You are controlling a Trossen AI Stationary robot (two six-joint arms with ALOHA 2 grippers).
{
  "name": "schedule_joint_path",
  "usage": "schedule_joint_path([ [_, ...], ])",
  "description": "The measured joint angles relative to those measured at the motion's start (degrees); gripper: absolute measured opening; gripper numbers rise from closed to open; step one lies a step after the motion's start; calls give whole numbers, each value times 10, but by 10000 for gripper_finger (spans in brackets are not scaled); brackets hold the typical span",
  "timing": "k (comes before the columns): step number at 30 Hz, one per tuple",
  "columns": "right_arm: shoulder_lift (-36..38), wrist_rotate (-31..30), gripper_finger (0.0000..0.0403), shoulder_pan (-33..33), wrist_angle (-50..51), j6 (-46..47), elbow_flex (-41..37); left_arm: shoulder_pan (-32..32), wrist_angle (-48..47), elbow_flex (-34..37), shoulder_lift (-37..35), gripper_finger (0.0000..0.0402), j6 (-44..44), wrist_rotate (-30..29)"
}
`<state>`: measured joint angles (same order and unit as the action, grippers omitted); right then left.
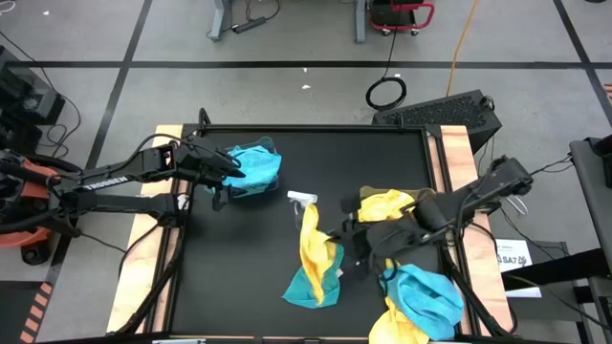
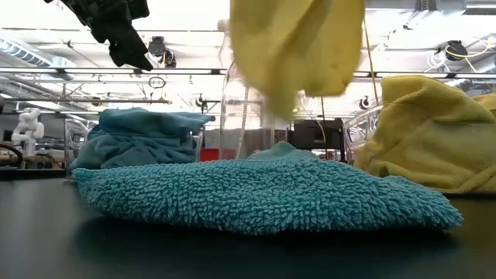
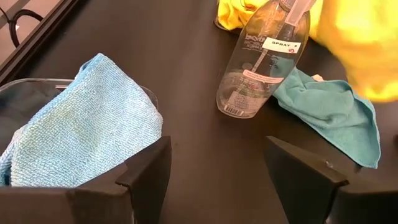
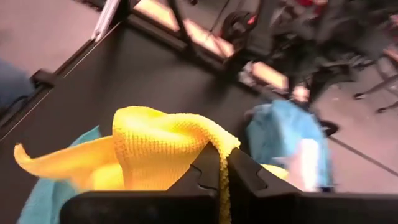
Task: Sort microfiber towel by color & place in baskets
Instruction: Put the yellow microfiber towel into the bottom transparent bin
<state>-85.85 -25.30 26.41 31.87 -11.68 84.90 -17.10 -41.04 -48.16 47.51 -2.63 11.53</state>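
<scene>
Black table (image 1: 249, 277): yellow towel (image 4: 161, 149) pinched in right gripper (image 4: 222, 163), already lifted clear; left gripper (image 3: 214, 171) wide, empty

Grey floor (image 1: 287, 38) crossed by dark lines, coiled black cable (image 1: 386, 93), orange cord (image 1: 463, 38)

We count three blue towels (image 1: 253, 164) (image 1: 311, 285) (image 1: 428, 296), three yellow towels (image 1: 316, 247) (image 1: 387, 204) (image 1: 400, 325), one spray bottle (image 1: 302, 199), and two arms.
</scene>
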Motion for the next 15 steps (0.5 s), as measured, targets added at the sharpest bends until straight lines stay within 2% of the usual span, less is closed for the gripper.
schedule_joint_path([
  [6,43,-33,0,0,5,-14,0,0,0,0,0,261,0,0],
  [15,115,-79,0,-1,115,31,0,0,0,0,0,261,0,0],
])
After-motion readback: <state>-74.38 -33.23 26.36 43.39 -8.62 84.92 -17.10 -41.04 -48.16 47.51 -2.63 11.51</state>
